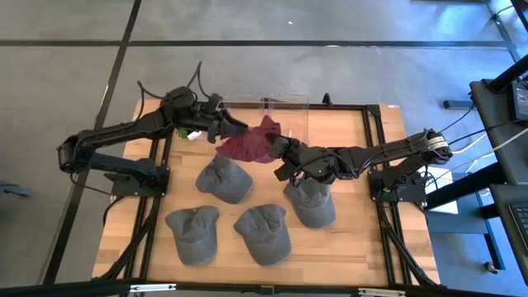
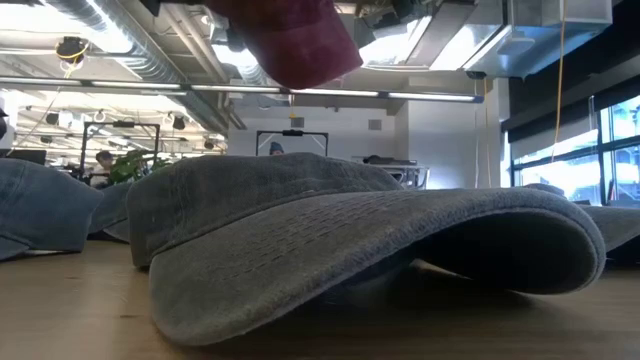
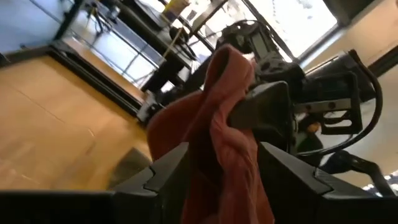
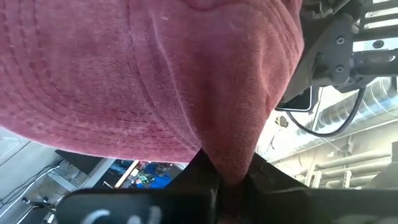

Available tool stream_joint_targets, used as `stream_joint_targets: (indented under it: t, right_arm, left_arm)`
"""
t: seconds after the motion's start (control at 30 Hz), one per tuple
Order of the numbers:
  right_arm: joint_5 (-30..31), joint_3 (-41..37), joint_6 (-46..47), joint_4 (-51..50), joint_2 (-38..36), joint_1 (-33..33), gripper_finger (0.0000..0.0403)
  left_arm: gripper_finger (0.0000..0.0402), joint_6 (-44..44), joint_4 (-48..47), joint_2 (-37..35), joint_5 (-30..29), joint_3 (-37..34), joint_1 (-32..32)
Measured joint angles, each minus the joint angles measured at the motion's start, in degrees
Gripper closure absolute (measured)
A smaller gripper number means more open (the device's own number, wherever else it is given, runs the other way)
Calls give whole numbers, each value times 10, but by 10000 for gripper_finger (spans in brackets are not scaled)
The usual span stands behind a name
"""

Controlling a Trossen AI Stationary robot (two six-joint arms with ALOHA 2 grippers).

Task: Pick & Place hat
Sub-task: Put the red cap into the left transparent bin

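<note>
A dark red hat (image 1: 252,145) hangs in the air over the far middle of the table, held by my right gripper. My left gripper (image 1: 234,130) is part open around its left side and my right gripper (image 1: 279,147) is shut on its right side. In the low view only the red hat's underside (image 2: 300,40) shows, at the top. The left wrist view has the red cloth (image 3: 217,130) bunched between my fingers, with the right gripper behind it. The right wrist view is filled by the hat's crown (image 4: 143,74). My left gripper (image 3: 227,180) has a bunched fold of the red hat's cloth (image 3: 233,168) between its two open fingers, coming level from the table's left. The hat is lifted clear of the table. My right gripper (image 4: 227,180) pinches a gathered fold at the hat's edge (image 4: 233,149) between its two fingers, coming from the table's right. The crown spreads beyond the fingers, clear of the table.
Several grey caps lie on the wooden table: one (image 1: 224,180) under the red hat, one (image 1: 311,200) below my right arm, two (image 1: 193,233) (image 1: 264,233) near the front edge. A clear box (image 1: 285,111) stands at the far edge. A grey brim (image 2: 350,240) fills the low view.
</note>
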Motion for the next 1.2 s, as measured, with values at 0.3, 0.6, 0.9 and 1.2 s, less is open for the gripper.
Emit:
stream_joint_targets:
  t: [0.3,0.6,0.9,1.2]
  right_arm:
    - [-19,0,2,0,0,0,385]
    - [-19,0,17,3,0,0,383]
    - [-19,0,61,1,0,-1,378]
    - [-18,0,142,1,0,0,304]
  left_arm:
    - [225,-5,0,4,-4,0,-22]
    - [315,-14,2,4,-6,0,-25]
    - [392,1,40,4,-3,0,-15]
    - [395,2,63,4,4,0,2]
